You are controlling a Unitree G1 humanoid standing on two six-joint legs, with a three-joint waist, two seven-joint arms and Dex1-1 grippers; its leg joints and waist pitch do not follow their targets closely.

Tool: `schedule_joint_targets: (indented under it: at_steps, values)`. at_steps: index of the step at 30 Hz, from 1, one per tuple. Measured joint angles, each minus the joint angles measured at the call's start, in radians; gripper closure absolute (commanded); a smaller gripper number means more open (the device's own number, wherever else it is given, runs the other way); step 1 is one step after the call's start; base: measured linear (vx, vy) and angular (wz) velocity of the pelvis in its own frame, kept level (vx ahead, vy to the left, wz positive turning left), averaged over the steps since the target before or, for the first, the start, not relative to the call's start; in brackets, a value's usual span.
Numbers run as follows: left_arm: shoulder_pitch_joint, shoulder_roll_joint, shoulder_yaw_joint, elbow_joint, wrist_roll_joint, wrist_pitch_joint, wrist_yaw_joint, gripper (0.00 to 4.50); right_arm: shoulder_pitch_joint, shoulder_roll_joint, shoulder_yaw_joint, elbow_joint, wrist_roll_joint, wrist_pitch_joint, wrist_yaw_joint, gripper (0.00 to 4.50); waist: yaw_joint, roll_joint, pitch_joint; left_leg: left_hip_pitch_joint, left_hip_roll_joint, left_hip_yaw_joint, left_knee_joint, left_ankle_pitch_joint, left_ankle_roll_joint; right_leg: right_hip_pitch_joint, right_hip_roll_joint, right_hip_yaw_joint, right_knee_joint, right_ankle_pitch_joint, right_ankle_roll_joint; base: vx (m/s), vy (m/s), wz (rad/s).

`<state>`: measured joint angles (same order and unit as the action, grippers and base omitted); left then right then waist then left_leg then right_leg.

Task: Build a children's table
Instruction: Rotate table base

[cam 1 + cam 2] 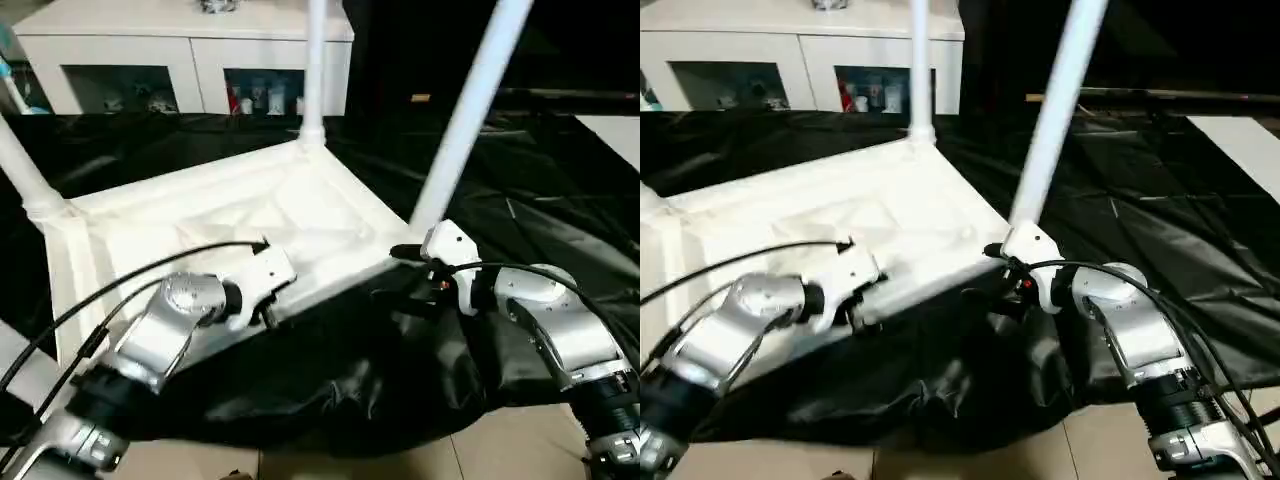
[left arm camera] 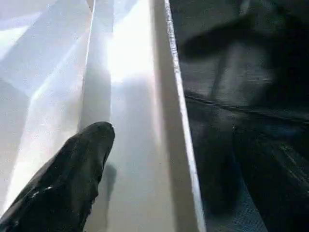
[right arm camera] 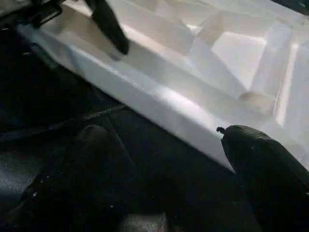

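Head stereo pair is aimed forward and down over both forearms. Wrist cameras are held close along the near rim of the children's table (image 1: pixel 330 275); that rim is shared by all four views.

no readable text, labels or numbers anywhere

Bright white plastic against deep black cloth, with soft focus close to the wrist cameras.

Light falls from above: the upturned children's table (image 1: pixel 250 215) glares nearly blown-out along its near rim, while the black cloth (image 1: pixel 540 200) swallows detail and carries only faint sheen on its folds. The far white cabinet (image 1: pixel 180 50) is evenly lit. In the wrist views the black fingers (image 2: pixel 72 179) are blurred, and one casts a soft shadow on the plastic.
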<state>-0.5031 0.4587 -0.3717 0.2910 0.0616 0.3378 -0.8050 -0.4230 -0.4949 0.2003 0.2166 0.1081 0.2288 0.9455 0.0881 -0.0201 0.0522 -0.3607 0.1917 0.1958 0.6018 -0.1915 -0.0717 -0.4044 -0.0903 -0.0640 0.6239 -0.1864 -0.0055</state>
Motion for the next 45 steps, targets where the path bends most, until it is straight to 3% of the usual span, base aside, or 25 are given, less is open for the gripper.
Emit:
schedule_joint_targets:
  at_steps: [9, 14, 22, 28, 31, 36, 41, 45]
  values:
    - [-0.120, -0.074, 0.002, 0.230, 0.056, -0.118, 0.158, 0.02, -0.001, 0.000, 0.003, 0.001, -0.015, -0.001, -0.020, 0.36, 0.001, 0.000, 0.000, -0.004, 0.000, -0.001, 0.002, 0.000, 0.000, -0.002, 0.000, -0.001, 0.000, 0.000, 0.000, 0.000, 0.000, 0.00]
    - [-0.212, -0.140, 0.005, 0.435, 0.102, -0.224, 0.277, 0.02, 0.000, 0.002, 0.003, 0.001, -0.032, -0.004, -0.034, 0.36, 0.003, 0.001, 0.000, -0.006, 0.000, -0.002, 0.003, 0.000, 0.001, -0.002, 0.000, -0.001, -0.001, 0.000, 0.000, 0.000, 0.000, 0.00]
    - [-0.276, -0.173, 0.005, 0.641, 0.182, -0.346, 0.551, 0.02, 0.007, 0.014, -0.004, 0.000, -0.041, -0.005, -0.093, 0.36, -0.020, 0.001, 0.000, -0.006, 0.000, -0.003, 0.003, 0.000, 0.000, -0.002, 0.001, -0.002, 0.000, 0.002, 0.000, 0.000, 0.000, 0.00]
    - [-0.312, -0.157, 0.043, 0.734, 0.218, -0.416, 0.732, 0.02, 0.007, 0.054, -0.015, 0.013, -0.042, -0.015, -0.144, 0.36, -0.022, 0.001, 0.000, -0.007, 0.000, -0.006, 0.003, 0.000, 0.000, -0.003, 0.001, -0.004, -0.002, 0.002, 0.000, 0.000, 0.000, 0.00]
    - [-0.316, -0.149, 0.073, 0.736, 0.213, -0.457, 0.753, 0.02, 0.006, 0.065, -0.015, 0.024, -0.042, -0.015, -0.159, 0.36, -0.014, 0.001, 0.000, -0.008, 0.000, -0.006, 0.003, 0.000, 0.001, -0.003, 0.001, -0.004, -0.004, 0.003, 0.000, 0.000, 0.000, 0.00]
    - [-0.290, -0.216, 0.149, 0.692, 0.083, -0.562, 0.630, 0.02, 0.002, 0.103, -0.015, 0.033, -0.046, -0.034, -0.196, 0.36, 0.015, 0.001, 0.000, -0.009, 0.000, -0.005, 0.003, -0.001, 0.002, -0.003, 0.000, -0.004, -0.007, 0.003, 0.000, 0.000, 0.000, 0.00]
    - [-0.196, -0.271, 0.181, 0.594, -0.030, -0.582, 0.515, 0.02, -0.001, 0.125, -0.015, 0.050, -0.062, -0.044, -0.237, 0.36, 0.024, 0.001, 0.000, -0.009, 0.000, -0.005, 0.003, -0.001, 0.002, -0.003, -0.001, -0.004, -0.006, 0.003, -0.001, 0.000, 0.000, 0.00]
    - [-0.036, -0.272, 0.193, 0.318, -0.188, -0.554, 0.318, 0.02, -0.005, 0.179, -0.043, 0.066, -0.062, -0.049, -0.319, 0.36, 0.019, 0.003, 0.000, -0.008, 0.000, -0.004, 0.002, -0.002, 0.002, -0.003, -0.001, -0.004, -0.006, 0.003, -0.001, 0.000, 0.000, 0.00]
